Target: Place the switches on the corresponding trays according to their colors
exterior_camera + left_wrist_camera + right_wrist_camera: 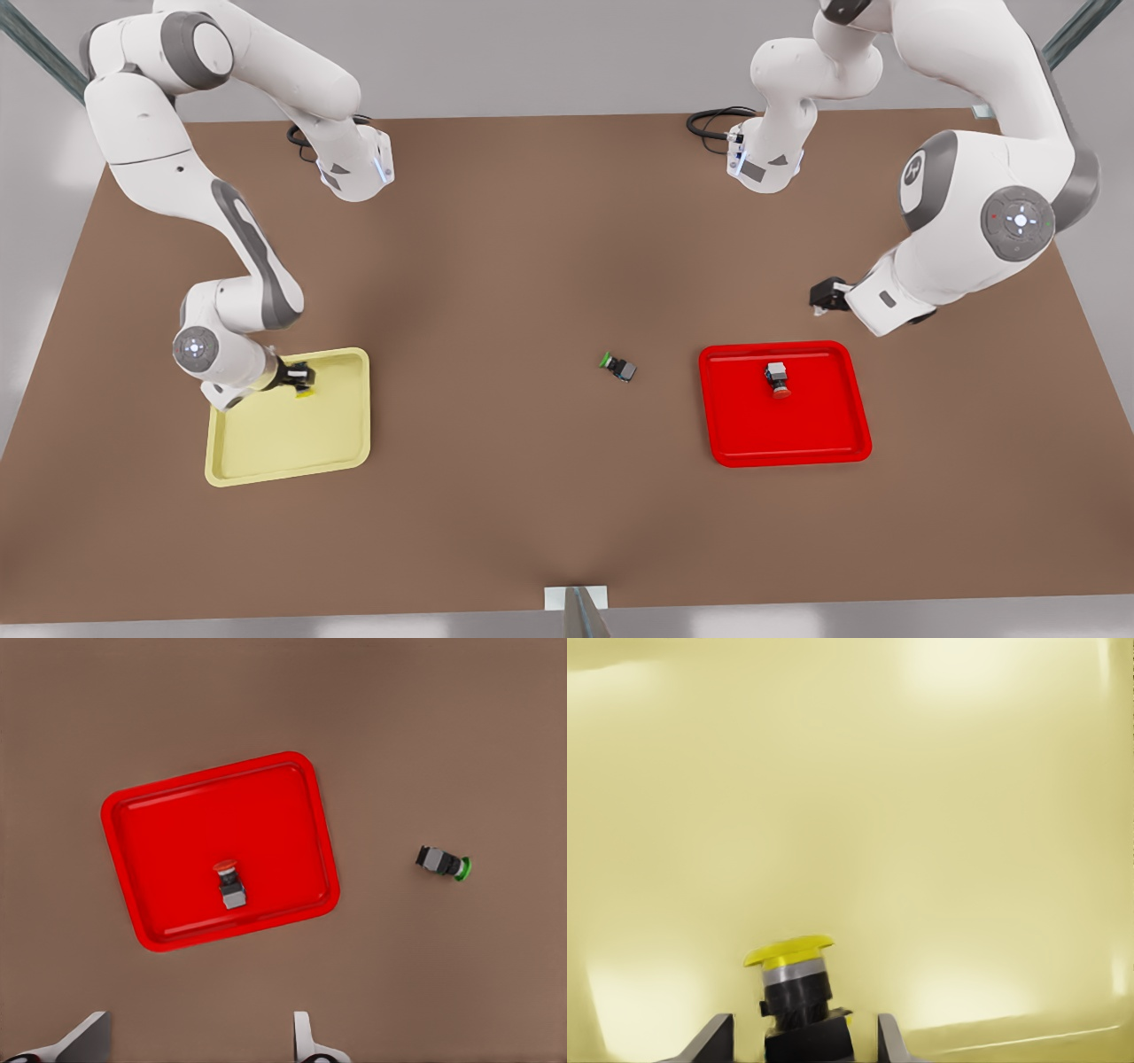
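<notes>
Yellow switch (796, 988) sat unclamped between the parted fingers of your right end effector (299, 376), low over the yellow tray (266, 443); your left end effector (824, 297) (fingers apart) waited near the red tray (797, 443).

green-capped switch (617, 366) | lying on its side | on brown table (532, 496)

The red switch (230, 885) lies in the red tray (168, 815) — the green-capped switch (443, 863) well apart on the table (443, 726).
</notes>
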